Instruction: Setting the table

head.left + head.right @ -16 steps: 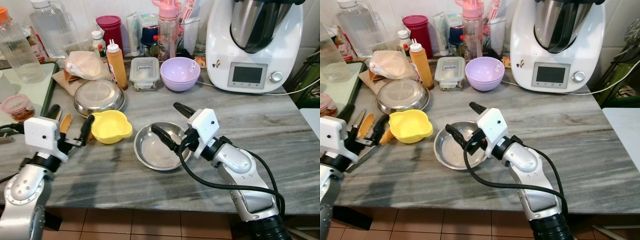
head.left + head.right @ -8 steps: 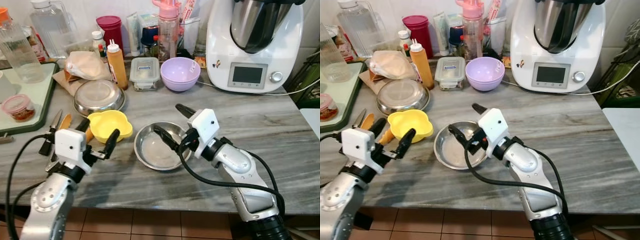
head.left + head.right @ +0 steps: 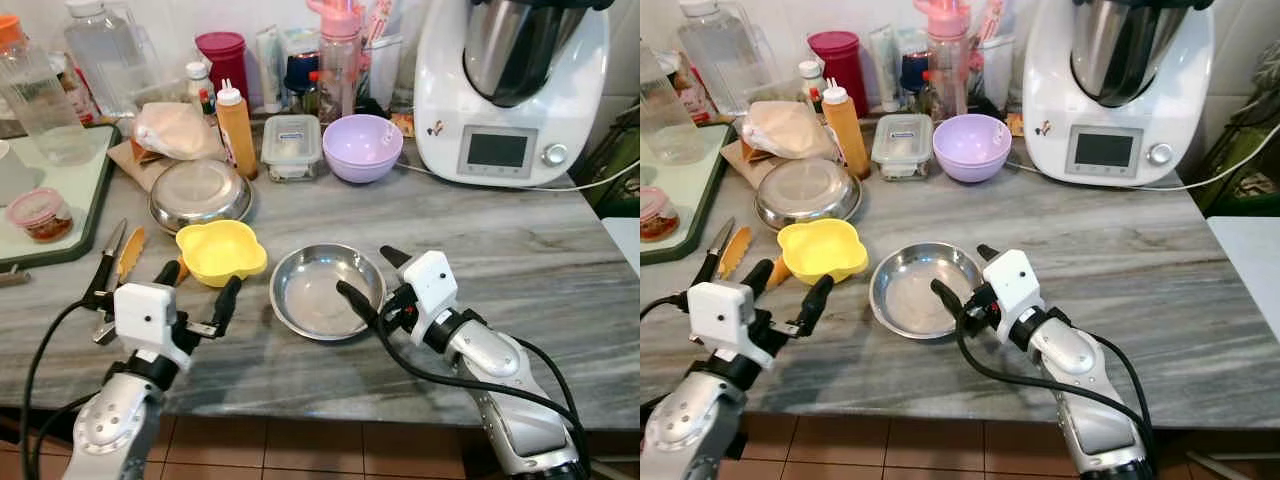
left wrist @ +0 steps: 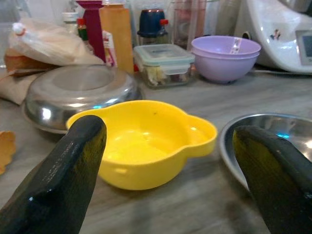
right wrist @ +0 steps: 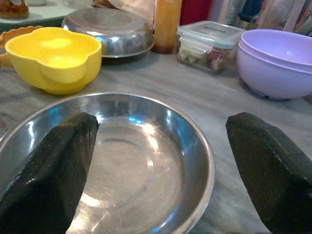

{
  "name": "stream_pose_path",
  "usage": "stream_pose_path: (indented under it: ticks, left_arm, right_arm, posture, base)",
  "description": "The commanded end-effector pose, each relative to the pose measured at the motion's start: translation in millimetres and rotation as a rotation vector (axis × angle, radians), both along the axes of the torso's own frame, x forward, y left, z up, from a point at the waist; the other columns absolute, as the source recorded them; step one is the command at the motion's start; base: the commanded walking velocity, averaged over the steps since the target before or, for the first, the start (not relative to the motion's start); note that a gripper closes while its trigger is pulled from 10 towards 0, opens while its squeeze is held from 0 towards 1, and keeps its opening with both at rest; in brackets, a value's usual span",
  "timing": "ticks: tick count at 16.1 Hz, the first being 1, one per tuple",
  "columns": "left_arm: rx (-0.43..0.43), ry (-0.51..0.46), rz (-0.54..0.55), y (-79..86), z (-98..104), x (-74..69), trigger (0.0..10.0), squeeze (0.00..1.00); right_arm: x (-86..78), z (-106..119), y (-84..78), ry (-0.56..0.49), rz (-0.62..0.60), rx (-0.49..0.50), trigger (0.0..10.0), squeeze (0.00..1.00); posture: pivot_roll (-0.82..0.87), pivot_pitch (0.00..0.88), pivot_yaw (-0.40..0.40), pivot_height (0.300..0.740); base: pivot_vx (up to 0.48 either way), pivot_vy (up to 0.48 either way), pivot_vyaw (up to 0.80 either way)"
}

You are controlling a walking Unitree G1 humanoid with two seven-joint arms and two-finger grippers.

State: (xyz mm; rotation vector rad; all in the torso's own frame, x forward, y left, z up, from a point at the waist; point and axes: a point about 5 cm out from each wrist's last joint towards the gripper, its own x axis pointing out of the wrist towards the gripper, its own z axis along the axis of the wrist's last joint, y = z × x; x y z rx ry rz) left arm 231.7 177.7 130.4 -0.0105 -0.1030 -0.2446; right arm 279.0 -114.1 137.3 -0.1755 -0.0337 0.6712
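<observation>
Bare marble counter [image 3: 560,260] right of steel plate [image 3: 312,290].

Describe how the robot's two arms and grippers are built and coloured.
Both arms are silver metal with rounded joints. Each ends in a white boxy wrist block carrying two long black fingers: the left gripper and the right gripper. Black cables loop loosely from each wrist block back along the arm.

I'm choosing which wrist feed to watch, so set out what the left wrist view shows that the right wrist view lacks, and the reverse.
Left wrist view alone: the white food processor and a dark jar with a red cap. Right wrist view alone: the steel plate's whole inside, between the open right gripper. Both share the yellow bowl, the purple bowls, the lidded food container, the upturned steel dish and the orange sauce bottle; the left gripper is open too.
</observation>
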Motion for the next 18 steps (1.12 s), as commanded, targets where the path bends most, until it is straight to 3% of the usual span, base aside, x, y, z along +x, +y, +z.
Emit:
stream_pose_path:
  ticks: [1,5,8,10,14,18]
  left_arm:
    - [0.013,-0.017,-0.003,-2.2,3.8,1.4,10.0,0.0]
    - [0.033,-0.024,-0.042,-1.8,10.3,0.4,10.0,0.0]
    - [0.044,-0.01,-0.05,1.8,8.3,-2.5,10.0,0.0]
    - [0.055,0.01,-0.09,-0.5,5.4,-7.8,10.0,0.0]
    - [0.098,0.039,-0.121,7.6,3.6,-15.7,10.0,0.0]
    - [0.082,0.041,-0.096,5.5,3.8,-19.2,10.0,0.0]
  right_arm:
    - [1.0,5.6,5.8,-0.025,0.016,-0.002,10.0,0.0]
    - [13.9,14.4,21.2,-0.049,0.044,-0.01,10.0,0.0]
    - [35.9,17.2,29.2,-0.042,0.009,-0.053,10.0,0.0]
    - [60.1,23.0,44.6,-0.008,0.003,-0.085,10.0,0.0]
    - [73.2,41.3,78.8,-0.044,0.084,-0.087,10.0,0.0]
    - [79.7,38.7,104.0,-0.011,0.147,-0.12,10.0,0.0]
  posture:
    - [-0.11,0.09,0.062,0.74]
    - [-0.1,0.096,0.064,0.74]
    - [-0.09,0.104,0.062,0.74]
    - [-0.08,0.116,0.055,0.74]
    - [-0.06,0.141,0.034,0.74]
    - [-0.04,0.147,0.019,0.74]
  base:
    - [0.0,0.0,0.0]
    - [0.0,0.0,0.0]
    - [0.0,0.0,0.0]
    - [0.0,0.0,0.0]
    - [0.0,0.0,0.0]
    - [0.0,0.0,0.0]
